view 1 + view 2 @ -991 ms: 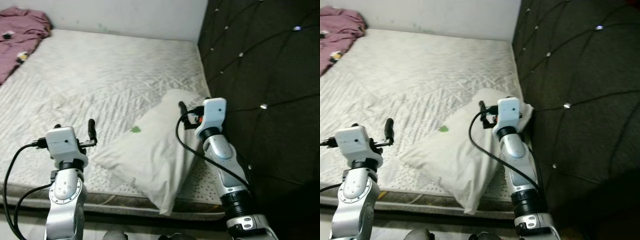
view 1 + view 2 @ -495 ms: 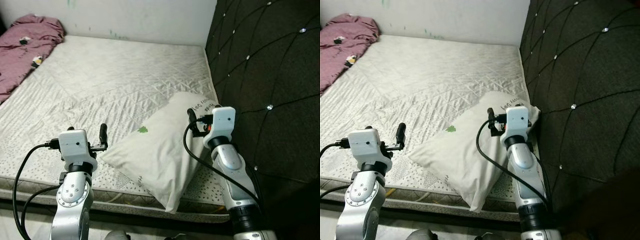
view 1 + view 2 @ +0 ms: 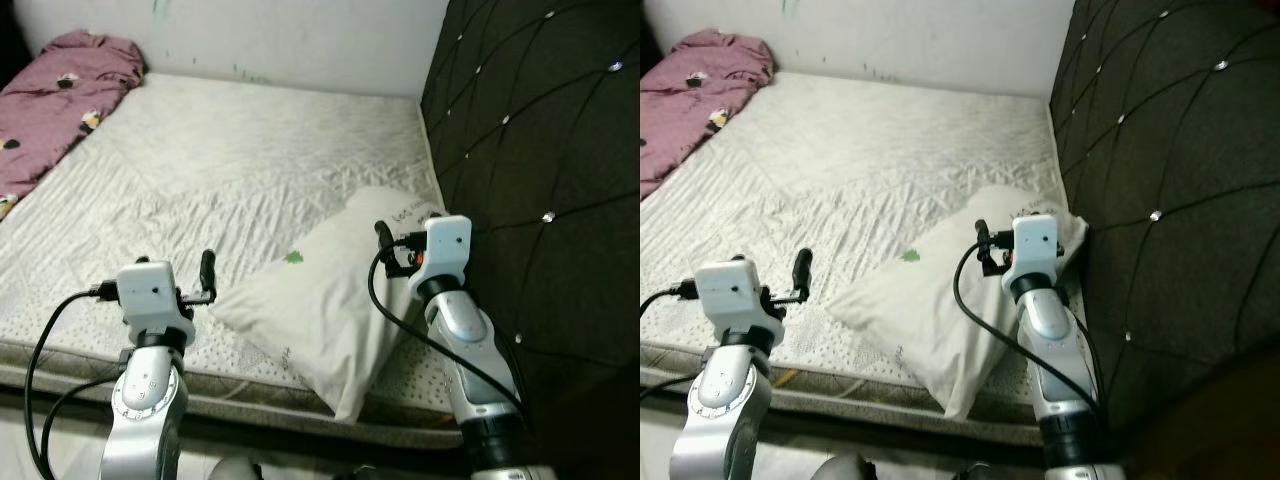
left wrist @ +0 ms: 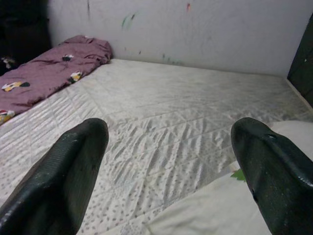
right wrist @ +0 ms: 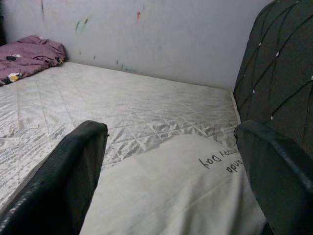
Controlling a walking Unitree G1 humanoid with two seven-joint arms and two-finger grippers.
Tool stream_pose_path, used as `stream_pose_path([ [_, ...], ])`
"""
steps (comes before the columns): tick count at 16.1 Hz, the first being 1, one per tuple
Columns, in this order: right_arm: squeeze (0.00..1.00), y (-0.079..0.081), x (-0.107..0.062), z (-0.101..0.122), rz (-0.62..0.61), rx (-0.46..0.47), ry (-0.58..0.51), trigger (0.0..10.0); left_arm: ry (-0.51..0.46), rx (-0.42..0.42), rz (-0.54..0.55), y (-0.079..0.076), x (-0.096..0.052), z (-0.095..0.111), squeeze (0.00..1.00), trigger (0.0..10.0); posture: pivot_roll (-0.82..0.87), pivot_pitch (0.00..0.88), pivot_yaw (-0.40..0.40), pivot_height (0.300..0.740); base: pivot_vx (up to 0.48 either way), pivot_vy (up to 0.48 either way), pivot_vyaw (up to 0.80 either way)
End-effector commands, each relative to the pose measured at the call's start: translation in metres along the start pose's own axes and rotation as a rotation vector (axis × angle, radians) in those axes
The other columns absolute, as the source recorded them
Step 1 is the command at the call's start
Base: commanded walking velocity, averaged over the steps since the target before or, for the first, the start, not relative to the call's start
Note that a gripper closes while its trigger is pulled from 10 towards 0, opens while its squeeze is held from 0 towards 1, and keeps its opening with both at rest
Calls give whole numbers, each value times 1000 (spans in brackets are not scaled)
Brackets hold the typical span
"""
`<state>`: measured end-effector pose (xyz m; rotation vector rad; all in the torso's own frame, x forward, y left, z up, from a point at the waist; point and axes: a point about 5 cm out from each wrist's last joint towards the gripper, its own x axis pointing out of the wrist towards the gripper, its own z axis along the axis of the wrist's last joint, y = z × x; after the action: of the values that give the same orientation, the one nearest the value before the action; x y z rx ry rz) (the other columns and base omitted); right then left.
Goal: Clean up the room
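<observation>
Holding both arms up at the bed's near edge, I see the left gripper and right gripper spread wide, grasping nothing. The white pillow lies between them against the dark tufted headboard, on the quilted mattress. Farther off, a maroon blanket is bunched in the corner.

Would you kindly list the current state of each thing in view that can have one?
Pillow: lying flat and askew on the mattress, one corner past the near edge, not held.
Purple blanket: crumpled at the mattress's far left corner.
Mattress: bare quilted surface, no sheet spread on it.
Left gripper: open, holding nothing, above the mattress beside the pillow.
Right gripper: open, holding nothing, above the pillow.
</observation>
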<state>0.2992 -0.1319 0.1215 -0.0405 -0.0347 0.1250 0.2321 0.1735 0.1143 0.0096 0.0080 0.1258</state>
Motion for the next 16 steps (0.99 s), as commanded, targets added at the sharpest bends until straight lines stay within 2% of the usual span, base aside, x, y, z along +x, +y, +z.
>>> stream_pose_path([
  [1,0,-3,-1,2,-2,-2,-3,10000,1,2,0,-1,-1,2,0,10000,-12,0,-34,655,0,0,0],
  [8,0,-8,-1,0,-12,-24,12,10000,-6,-13,-36,-5,1,4,0,10000,-11,1,-51,655,0,0,0],
  [15,0,-4,1,-1,-5,-23,23,10000,-14,-33,-67,-2,2,6,0,10000,-9,39,-52,655,0,0,0],
  [16,0,-3,1,1,-3,-24,13,10000,-26,-38,-76,-2,2,7,0,10000,-7,21,-53,655,0,0,0],
])
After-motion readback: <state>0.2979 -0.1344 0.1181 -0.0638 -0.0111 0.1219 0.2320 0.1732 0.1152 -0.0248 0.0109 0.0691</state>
